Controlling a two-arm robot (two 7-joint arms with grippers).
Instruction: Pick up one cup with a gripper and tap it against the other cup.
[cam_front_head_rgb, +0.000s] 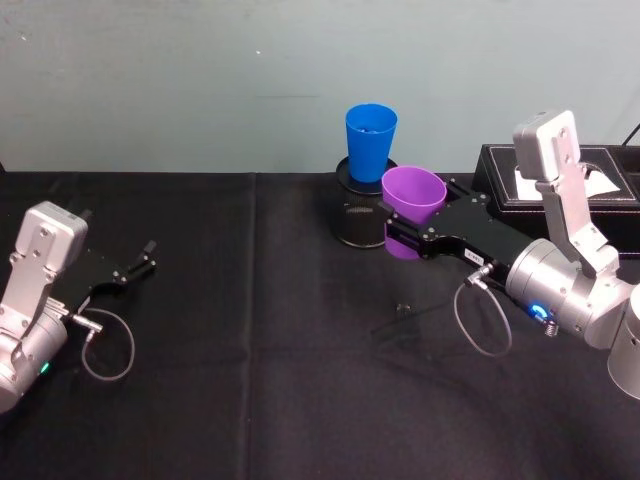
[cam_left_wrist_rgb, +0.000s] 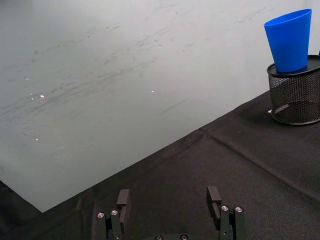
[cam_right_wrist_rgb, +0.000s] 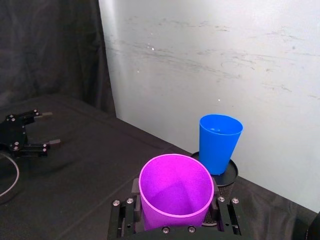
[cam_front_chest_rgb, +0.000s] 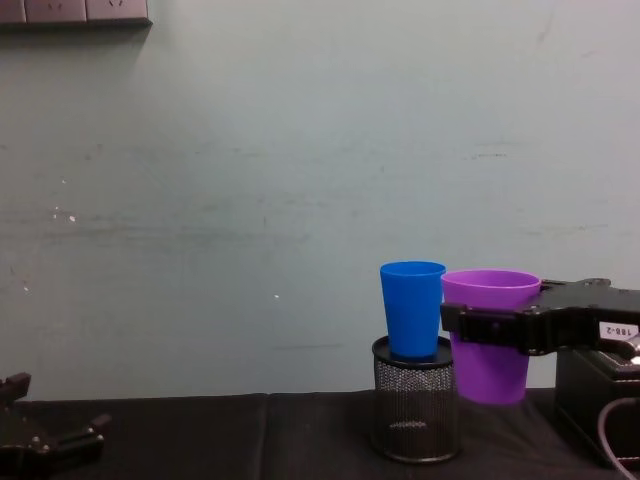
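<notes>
Item: purple cup (cam_front_head_rgb: 413, 195), a plain tapered plastic tumbler. We are finding it lifted clear of the surface (cam_front_head_rgb: 260, 380) and clamped from both sides at mid-wall by the right end effector (cam_front_head_rgb: 405, 238). We are judging it light, thin-walled and smooth, so probably slippery and a little springy. A modest squeeze at mid-body, below the rim, is suiting it. It is hanging just beside the blue cup (cam_front_head_rgb: 370, 140), and we cannot tell whether the two are touching. The blue cup is standing on top of a black wire-mesh pen holder (cam_front_head_rgb: 355, 215), a perch we are rating tippable, so any tap is wanting gentleness. The left end effector (cam_left_wrist_rgb: 168, 200) is lying open, well apart at the surface's left.
</notes>
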